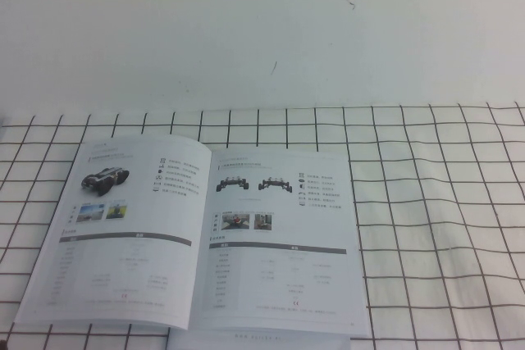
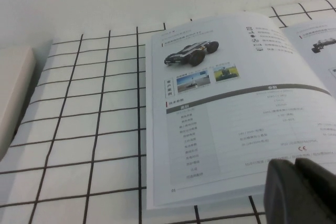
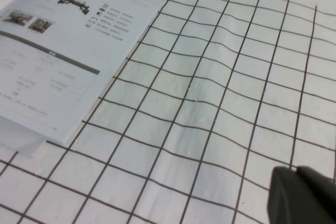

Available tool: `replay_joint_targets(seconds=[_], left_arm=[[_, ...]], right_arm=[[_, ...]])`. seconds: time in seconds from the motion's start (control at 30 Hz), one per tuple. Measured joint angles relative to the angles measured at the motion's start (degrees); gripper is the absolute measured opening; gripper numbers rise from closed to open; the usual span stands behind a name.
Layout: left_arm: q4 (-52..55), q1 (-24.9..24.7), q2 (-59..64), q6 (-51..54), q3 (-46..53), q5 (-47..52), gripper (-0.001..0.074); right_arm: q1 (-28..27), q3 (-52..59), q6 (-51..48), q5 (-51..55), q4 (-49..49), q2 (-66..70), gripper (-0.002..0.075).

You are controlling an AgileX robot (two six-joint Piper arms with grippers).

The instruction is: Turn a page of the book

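The book [image 1: 201, 235] lies open near the table's front-left corner, its page [image 1: 123, 231] flat, clear of the left gripper [image 2: 300, 190] just off its near edge and the right gripper [image 3: 302, 195] well apart; finger openings can't be told.

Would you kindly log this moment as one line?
book: open flat | page: turned, left side | left gripper: beside book | right gripper: over cloth

A black-gridded white tablecloth [image 1: 426, 202] meets a plain white wall [image 1: 262, 30].
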Motion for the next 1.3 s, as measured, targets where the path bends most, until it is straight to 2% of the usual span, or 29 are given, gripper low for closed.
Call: replay_joint_targets(seconds=[0.13,0.3,0.57,1.3], left_arm=[[0.00,0.00,0.00,0.30,0.00,0.23,-0.0003],[1.58,0.00,0.00,-5.77,0.00,0.23,-0.0003],[4.91,0.00,0.00,-8.43,-0.09,0.37,-0.0003],[4.99,0.00,0.00,-8.61,-0.09,0.41,-0.0003]], right_arm=[[0.00,0.00,0.00,0.00,0.00,0.00,-0.0002],[0.00,0.00,0.00,0.00,0.00,0.00,-0.0002],[0.00,0.00,0.00,0.00,0.00,0.00,-0.0002],[0.00,0.00,0.00,0.00,0.00,0.00,-0.0002]])
